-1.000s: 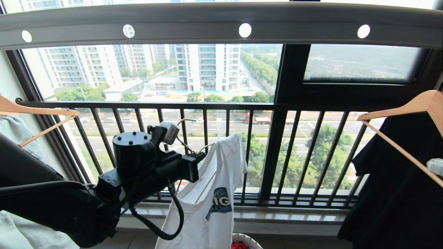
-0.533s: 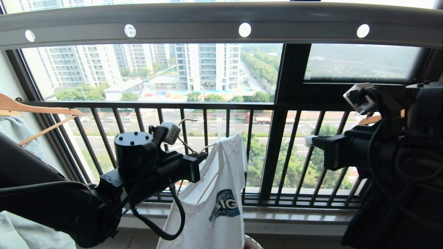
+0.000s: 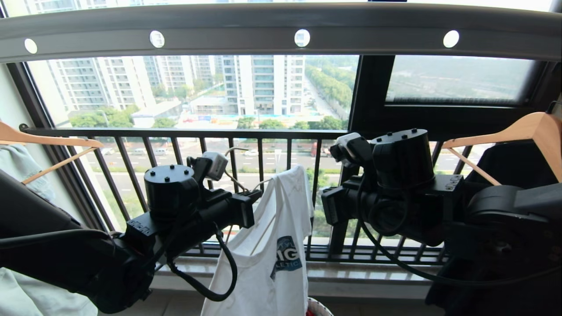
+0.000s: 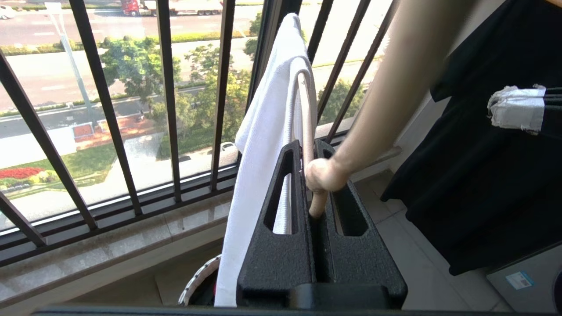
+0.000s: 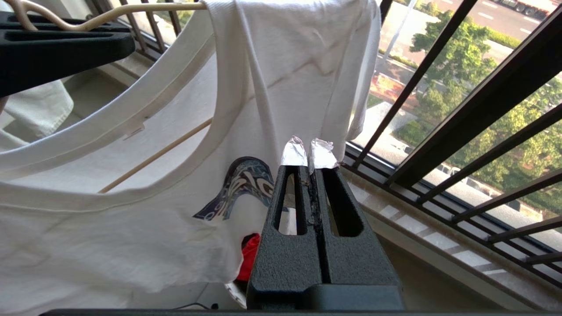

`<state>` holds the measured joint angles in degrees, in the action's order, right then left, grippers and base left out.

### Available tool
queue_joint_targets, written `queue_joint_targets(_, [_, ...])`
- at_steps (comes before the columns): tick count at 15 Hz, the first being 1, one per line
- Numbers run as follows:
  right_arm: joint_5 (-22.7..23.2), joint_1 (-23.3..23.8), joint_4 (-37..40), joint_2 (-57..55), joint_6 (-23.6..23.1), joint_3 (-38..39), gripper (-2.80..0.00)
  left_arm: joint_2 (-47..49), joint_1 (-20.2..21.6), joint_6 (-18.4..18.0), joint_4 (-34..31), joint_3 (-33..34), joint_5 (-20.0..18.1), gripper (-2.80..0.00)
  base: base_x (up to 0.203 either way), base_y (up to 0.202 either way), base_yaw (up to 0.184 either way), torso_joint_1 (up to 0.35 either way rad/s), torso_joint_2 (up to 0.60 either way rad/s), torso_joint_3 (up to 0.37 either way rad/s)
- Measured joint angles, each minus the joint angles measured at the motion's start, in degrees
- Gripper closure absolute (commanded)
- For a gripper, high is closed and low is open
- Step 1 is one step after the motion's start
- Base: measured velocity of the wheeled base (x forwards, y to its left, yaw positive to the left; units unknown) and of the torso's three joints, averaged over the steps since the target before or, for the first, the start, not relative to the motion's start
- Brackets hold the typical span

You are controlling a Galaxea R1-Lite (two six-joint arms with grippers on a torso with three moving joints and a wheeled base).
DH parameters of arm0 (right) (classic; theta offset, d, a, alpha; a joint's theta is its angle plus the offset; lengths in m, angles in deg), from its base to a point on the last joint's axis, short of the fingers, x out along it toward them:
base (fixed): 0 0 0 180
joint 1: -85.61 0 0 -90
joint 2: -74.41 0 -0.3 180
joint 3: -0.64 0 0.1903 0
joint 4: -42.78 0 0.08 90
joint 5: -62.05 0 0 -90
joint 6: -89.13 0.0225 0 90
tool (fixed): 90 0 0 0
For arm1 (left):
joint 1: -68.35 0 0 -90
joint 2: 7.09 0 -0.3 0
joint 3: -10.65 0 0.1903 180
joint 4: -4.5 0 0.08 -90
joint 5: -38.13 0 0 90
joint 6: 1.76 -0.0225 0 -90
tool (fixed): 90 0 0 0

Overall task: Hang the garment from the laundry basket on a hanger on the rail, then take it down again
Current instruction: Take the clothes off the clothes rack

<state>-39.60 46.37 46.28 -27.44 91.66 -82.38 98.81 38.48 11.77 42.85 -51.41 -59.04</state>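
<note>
The white garment (image 3: 272, 272) with its blue chest graphic hangs on the thin cream hanger (image 3: 262, 237), well below the grey rail (image 3: 219, 37). My left gripper (image 3: 257, 195) is shut on the hanger's rod (image 4: 312, 193), with the garment (image 4: 268, 131) draped just past its fingers. My right gripper (image 3: 327, 206) is level with the shirt's right shoulder, shut and empty. In the right wrist view its taped fingertips (image 5: 309, 153) sit just in front of the garment (image 5: 131, 219), below the hanger's rod (image 5: 145, 11). The laundry basket (image 3: 318, 307) shows at the bottom edge.
Black window bars (image 3: 263, 175) and a stone sill run behind the shirt. Wooden hangers hang at the far left (image 3: 52, 140), with pale denim, and at the far right (image 3: 527, 129), with a black garment (image 3: 518, 166). A red garment (image 5: 250, 259) lies in the basket.
My right arm has swung in from the right and now sits beside the shirt's right shoulder. The left arm and the hanger have stayed nearly still.
</note>
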Motion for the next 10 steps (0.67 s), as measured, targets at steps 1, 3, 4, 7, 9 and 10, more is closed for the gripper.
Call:
queue_joint_targets(1, [-0.05, -1.31, -0.05, -0.80, 0.00, -0.15, 0.00, -0.06, -0.01, 0.00, 0.04, -0.24, 0.82, 0.00, 0.000, 0.000, 0.000, 0.000, 0.00, 0.000])
queue_joint_targets(3, [-1.10, -3.29, -0.99, -2.78, 0.02, -0.29, 0.00, -0.13, -0.06, 0.07, 0.04, -0.55, 1.50, 0.00, 0.000, 0.000, 0.000, 0.000, 0.00, 0.000])
queue_joint_targets(4, [-2.03, -3.80, -2.80, -4.02, 0.05, -0.39, 0.00, -0.14, -0.42, 0.08, 0.04, -0.65, 1.67, 0.00, 0.000, 0.000, 0.000, 0.000, 0.00, 0.000])
queue_joint_targets(7, [-8.71, -4.97, -14.87, -9.12, -0.30, -0.46, 0.00, -0.09, -1.84, 0.59, -0.08, -1.81, 5.69, 0.00, 0.000, 0.000, 0.000, 0.000, 0.00, 0.000])
queue_joint_targets(9, [-10.43, -5.82, -18.65, -10.99, -0.45, -0.41, -2.80, -0.09, -2.29, 1.20, -0.33, -2.29, 6.15, 0.00, 0.000, 0.000, 0.000, 0.000, 0.00, 0.000])
queue_joint_targets(10, [-10.66, -6.26, -18.71, -11.37, -0.64, -0.07, -2.80, -0.06, -2.40, 1.50, -0.46, -2.49, 6.18, 0.00, 0.000, 0.000, 0.000, 0.000, 0.00, 0.000])
